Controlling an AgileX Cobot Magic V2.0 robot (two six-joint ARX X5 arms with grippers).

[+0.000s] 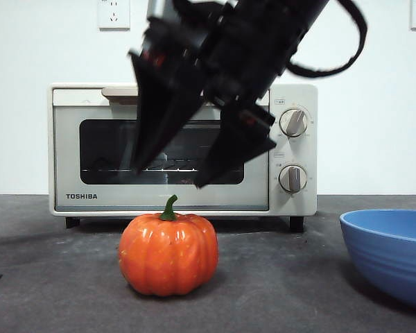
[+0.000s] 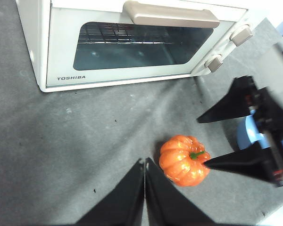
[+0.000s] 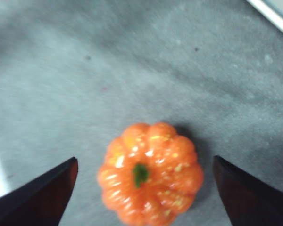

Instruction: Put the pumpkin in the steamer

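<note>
Your right gripper [image 1: 170,177] hangs above the pumpkin [image 1: 168,254] with its two black jaws spread wide; nothing is between them. From its own wrist camera the jaws stand one on each side of the pumpkin [image 3: 150,173], clear of it, and the view is somewhat blurred. Your left gripper [image 2: 144,162] has its jaws pressed together with nothing in them, near the pumpkin [image 2: 183,160] but apart from it.

You see a small, glossy orange pumpkin, ribbed all round, with bright highlights on the ribs and a short curved green stem [image 1: 169,208] at the top. It sits upright on the dark grey table [image 1: 55,277], in front of the steamer [image 1: 182,149] and apart from it. The steamer's door is closed. A blue bowl [image 1: 392,253] stands on the table beside the pumpkin, well apart from it.
</note>
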